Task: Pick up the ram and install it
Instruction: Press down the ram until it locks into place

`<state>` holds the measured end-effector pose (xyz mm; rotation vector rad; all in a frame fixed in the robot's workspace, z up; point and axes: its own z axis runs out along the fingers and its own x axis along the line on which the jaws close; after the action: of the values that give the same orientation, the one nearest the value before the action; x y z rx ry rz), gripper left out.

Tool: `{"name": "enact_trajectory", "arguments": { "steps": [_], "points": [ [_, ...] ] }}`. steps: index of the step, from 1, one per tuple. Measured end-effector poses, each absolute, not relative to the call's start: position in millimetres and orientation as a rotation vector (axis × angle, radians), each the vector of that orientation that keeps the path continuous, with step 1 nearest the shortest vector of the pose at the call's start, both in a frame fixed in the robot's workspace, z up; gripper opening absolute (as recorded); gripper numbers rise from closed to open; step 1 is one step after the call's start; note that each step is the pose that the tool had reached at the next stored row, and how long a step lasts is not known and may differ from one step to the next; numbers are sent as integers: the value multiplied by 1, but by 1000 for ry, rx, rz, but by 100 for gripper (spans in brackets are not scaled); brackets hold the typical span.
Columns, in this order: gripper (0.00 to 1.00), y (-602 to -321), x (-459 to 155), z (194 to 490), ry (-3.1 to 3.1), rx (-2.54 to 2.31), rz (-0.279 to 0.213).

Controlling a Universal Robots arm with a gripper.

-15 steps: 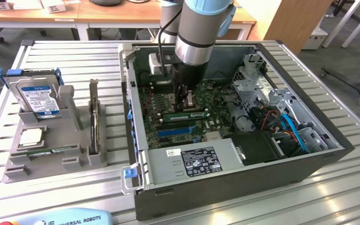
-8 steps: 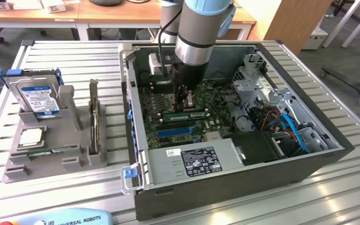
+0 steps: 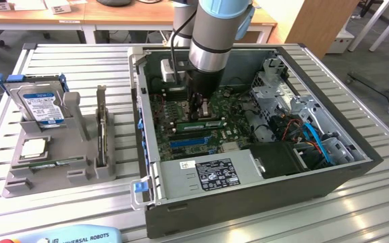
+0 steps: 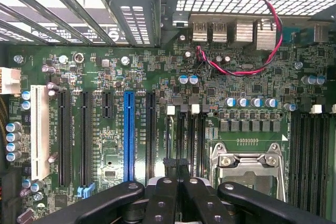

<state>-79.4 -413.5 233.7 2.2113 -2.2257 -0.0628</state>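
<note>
The ram [image 3: 198, 123] is a narrow green stick with a pale label strip. It stands on edge in the motherboard's memory slots inside the open computer case [image 3: 248, 200]. My gripper [image 3: 204, 111] hangs straight above it, close to its top edge; whether they touch I cannot tell. In the wrist view the gripper [image 4: 178, 167] is shut, its black fingers [image 4: 163, 195] pressed together over the black memory slots [image 4: 188, 135]. I see nothing clamped between the fingers.
A grey tray [image 3: 18, 187] at the exterior view's left holds a hard drive [image 3: 40, 104], a square silver processor [image 3: 32, 147], an upright dark expansion card [image 3: 101, 126] and a thin green strip [image 3: 49, 163]. Near the gripper are a blue slot [image 4: 129, 135] and the processor socket [image 4: 249, 163].
</note>
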Motion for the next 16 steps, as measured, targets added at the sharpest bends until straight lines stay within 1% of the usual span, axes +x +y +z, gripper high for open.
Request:
{"name": "enact_trajectory", "arguments": {
  "steps": [16],
  "points": [
    [10, -413, -79, 228, -2227, 2212, -61]
  ]
}}
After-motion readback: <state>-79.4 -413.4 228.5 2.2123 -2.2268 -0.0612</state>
